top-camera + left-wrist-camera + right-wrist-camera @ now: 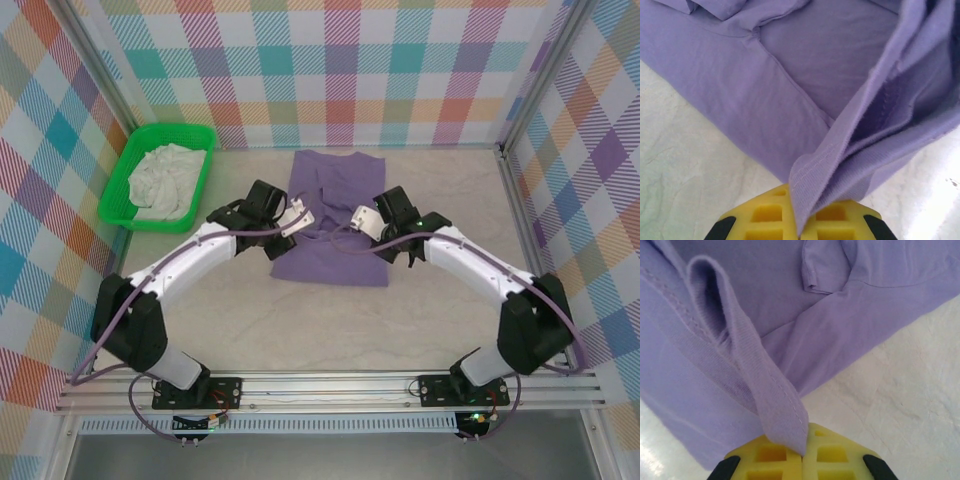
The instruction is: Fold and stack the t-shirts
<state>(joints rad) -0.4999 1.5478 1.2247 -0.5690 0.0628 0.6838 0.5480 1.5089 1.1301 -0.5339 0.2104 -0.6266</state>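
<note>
**Lavender-purple short-sleeved soft cloth t-shirt** [331, 180]: laid flat at the middle of the pale table [330, 330], collar end towards the far side. One sleeve is seen folded inward over the body. A double-stitched edge is raised off the cloth in two ridges; one is pinched by the left gripper [800, 226], the other by the right gripper [803, 452].

**Off-white soft cloth t-shirt** [168, 178]: crumpled, unfolded, heaped in the green plastic mesh basket [114, 185] at far left, well apart from the purple garment.

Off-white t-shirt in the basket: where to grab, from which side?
Pinch a raised wrinkle of the off-white t-shirt, coming straight down: it lies crumpled inside the green basket, whose walls block sideways approach. The left gripper is nearer, though shut on the lavender t-shirt.
</note>
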